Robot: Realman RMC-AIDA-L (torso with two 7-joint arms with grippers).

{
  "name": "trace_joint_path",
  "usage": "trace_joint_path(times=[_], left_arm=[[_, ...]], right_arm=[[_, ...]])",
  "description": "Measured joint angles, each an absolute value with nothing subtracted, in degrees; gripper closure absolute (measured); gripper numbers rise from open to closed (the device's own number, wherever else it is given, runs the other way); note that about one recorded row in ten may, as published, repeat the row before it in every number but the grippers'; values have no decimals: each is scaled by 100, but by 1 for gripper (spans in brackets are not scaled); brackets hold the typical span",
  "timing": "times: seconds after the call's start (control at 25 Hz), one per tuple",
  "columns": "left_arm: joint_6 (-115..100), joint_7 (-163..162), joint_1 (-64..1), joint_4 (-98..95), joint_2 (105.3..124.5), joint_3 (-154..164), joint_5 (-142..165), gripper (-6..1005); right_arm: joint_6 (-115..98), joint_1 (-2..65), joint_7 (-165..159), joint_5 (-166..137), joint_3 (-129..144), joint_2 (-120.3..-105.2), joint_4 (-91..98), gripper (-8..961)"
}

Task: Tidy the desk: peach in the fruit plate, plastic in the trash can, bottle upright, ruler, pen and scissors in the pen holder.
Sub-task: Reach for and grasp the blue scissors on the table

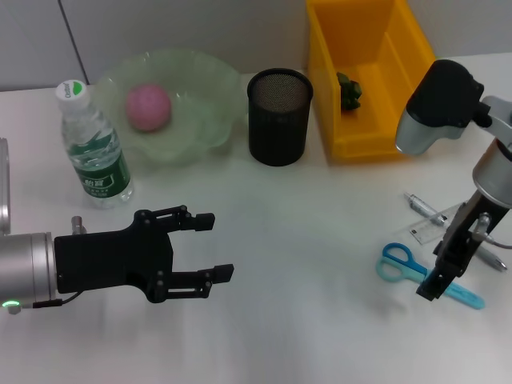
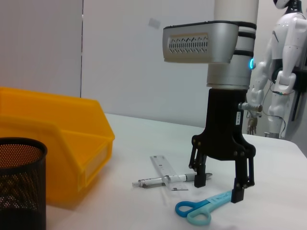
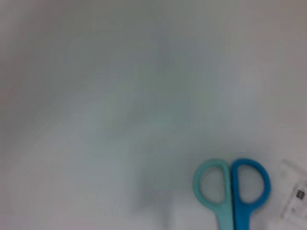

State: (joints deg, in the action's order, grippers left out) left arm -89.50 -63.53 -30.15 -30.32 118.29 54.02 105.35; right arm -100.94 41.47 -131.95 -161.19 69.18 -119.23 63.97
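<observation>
A pink peach lies in the pale green fruit plate at the back left. The bottle stands upright beside the plate. A black mesh pen holder stands mid-back. Blue scissors, a clear ruler and a pen lie at the right. My right gripper is open, pointing down just over the scissors' blades. My left gripper hovers open over the table's left front, holding nothing.
A yellow bin stands behind the scissors at the back right, with a green crumpled thing inside. A white humanoid robot stands beyond the table's right end.
</observation>
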Motion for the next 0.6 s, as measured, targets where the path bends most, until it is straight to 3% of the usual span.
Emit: trace_joint_path(times=[0.6], left_arm=[[-8937,-6329,-2987,-3032,11821,5396,10519,200]], right_arm=[[-9739,4024,-13059,-15972,7178,-11942,6245,202]])
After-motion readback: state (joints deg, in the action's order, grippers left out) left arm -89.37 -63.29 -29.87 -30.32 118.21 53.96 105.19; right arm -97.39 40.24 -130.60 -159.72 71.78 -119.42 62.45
